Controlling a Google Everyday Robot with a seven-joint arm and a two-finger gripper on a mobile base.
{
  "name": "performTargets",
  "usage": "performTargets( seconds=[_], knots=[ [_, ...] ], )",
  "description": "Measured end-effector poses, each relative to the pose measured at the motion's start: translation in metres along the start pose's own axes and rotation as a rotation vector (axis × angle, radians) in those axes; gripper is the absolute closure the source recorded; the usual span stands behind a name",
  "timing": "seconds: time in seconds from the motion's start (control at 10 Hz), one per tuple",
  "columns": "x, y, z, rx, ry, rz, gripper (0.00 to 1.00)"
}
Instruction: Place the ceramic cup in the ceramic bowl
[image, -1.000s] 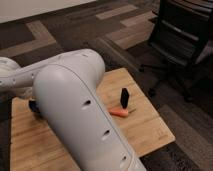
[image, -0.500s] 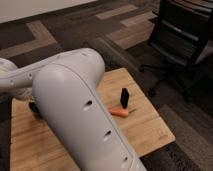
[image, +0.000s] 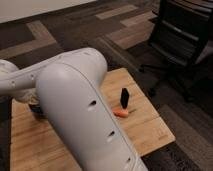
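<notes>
My white arm (image: 80, 110) fills the middle of the camera view and covers much of the wooden table (image: 150, 135). My gripper is hidden behind the arm, somewhere over the table's left part. A small dark patch (image: 36, 107) shows at the arm's left edge, low on the table; it may be the rim of the dark blue ceramic bowl, but I cannot tell. The ceramic cup is out of view.
An orange carrot (image: 120, 113) lies on the table right of the arm. A small black upright object (image: 124, 98) stands just behind it. A black office chair (image: 185, 40) stands on the carpet to the right.
The arm has shifted slightly and covers more of the carrot. The carrot and the black object have not moved.
</notes>
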Motion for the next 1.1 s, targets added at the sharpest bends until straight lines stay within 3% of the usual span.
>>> performTargets(
  seconds=[0.6, 1.1],
  knots=[
    [-0.014, -0.006, 0.003, 0.022, -0.022, -0.014, 0.98],
    [-0.014, -0.006, 0.003, 0.023, -0.021, -0.013, 0.37]
  ],
)
